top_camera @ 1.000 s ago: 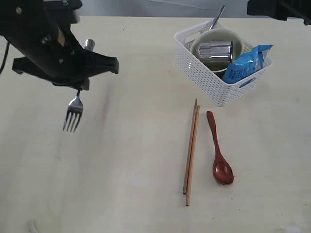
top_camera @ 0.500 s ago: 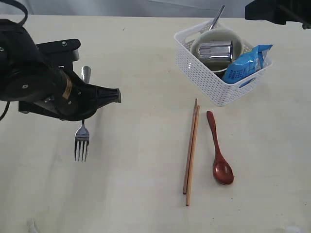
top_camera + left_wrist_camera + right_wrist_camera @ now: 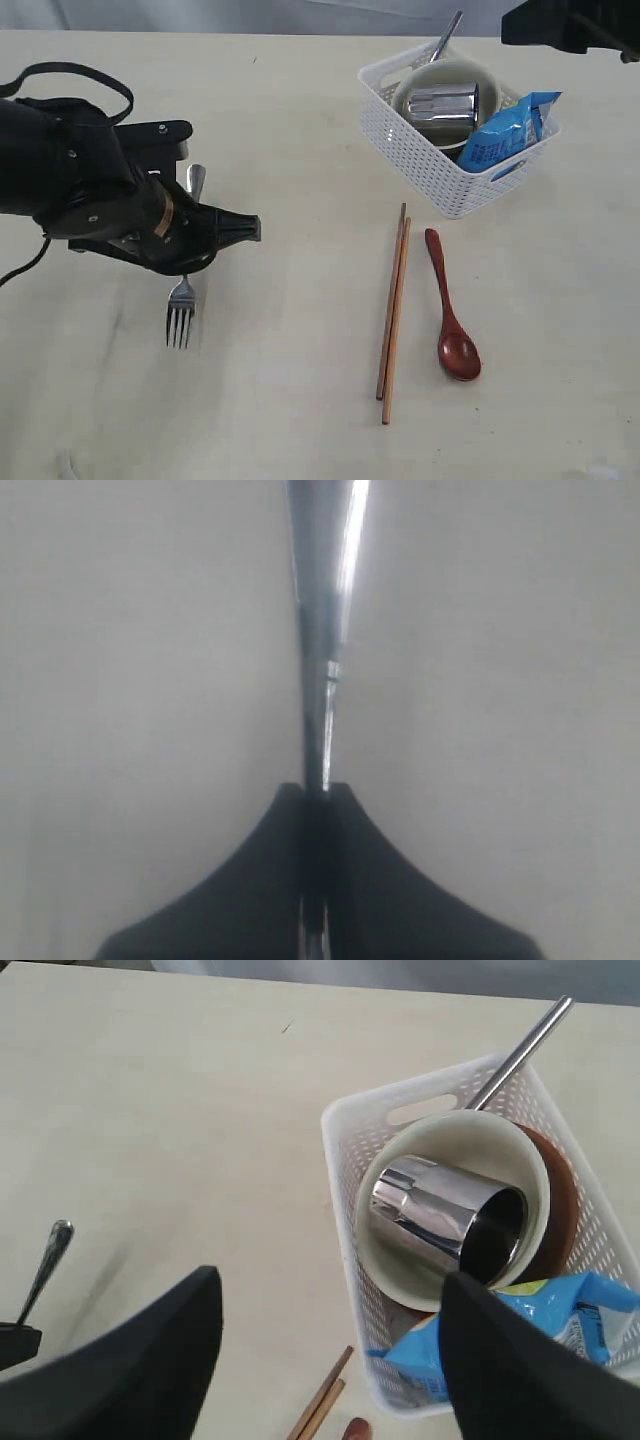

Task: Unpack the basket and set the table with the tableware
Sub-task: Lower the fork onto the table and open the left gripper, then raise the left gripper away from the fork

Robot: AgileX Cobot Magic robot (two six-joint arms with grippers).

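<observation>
My left gripper (image 3: 186,262) is shut on the middle of a steel fork (image 3: 181,318), seen close up in the left wrist view with the fork (image 3: 326,630) pinched between the jaws of the left gripper (image 3: 320,792). The fork hangs tines down, low over the table (image 3: 280,400) at the left. The white basket (image 3: 400,140) at the back right holds a cream bowl (image 3: 452,70), a steel cup (image 3: 440,103) and a thin steel rod (image 3: 447,38). My right gripper (image 3: 330,1295) hovers open above the basket (image 3: 345,1210), over the cup (image 3: 440,1215), the bowl (image 3: 400,1260) and a brown plate (image 3: 562,1200).
Two chopsticks (image 3: 393,310) and a red-brown spoon (image 3: 452,320) lie side by side on the table in front of the basket. A blue snack bag (image 3: 505,130) leans in the basket's near corner. The right arm (image 3: 570,25) shows at the top right edge.
My left gripper has come down and moved right with the fork, so the tines hang much closer to the table. The right arm and the basket's contents have not moved.
</observation>
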